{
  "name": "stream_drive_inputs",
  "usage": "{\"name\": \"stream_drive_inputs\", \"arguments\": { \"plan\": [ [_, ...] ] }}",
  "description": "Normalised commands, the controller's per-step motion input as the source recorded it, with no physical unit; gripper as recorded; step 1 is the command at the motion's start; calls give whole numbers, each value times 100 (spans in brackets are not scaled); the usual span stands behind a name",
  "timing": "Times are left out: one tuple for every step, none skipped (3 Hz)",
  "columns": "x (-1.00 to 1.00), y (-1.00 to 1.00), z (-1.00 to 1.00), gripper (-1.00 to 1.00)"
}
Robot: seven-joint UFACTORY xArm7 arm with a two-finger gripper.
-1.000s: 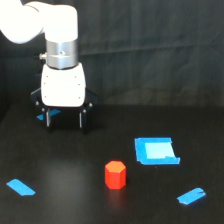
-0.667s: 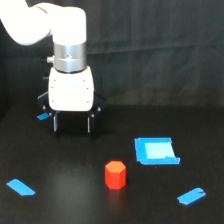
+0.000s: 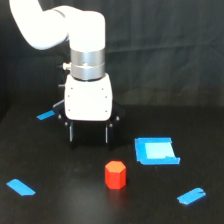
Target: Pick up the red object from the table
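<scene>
Approach step, grasp not begun: my fingers (image 3: 89,133) hang apart and empty just above the counter (image 3: 60,205), the red object (image 3: 115,174) standing untouched nearer and slightly right; next I must centre over it and descend.

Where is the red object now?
In the exterior view, the red object stands on the table, below the gripper and left of the blue-taped square.

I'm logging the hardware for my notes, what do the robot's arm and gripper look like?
A glossy white, rounded arm leads into a silver metallic cylindrical wrist band. Below sits a boxy white gripper housing on a black base, with two thin dark fingers. No cables or markings are discernible.
</scene>
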Motion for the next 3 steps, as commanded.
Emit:
{"name": "stream_drive_inputs", "arguments": {
  "plan": [
    [65, -78, -21, 100],
    [34, -91, 4, 100],
    [20, -75, 8, 100]
  ]
}}
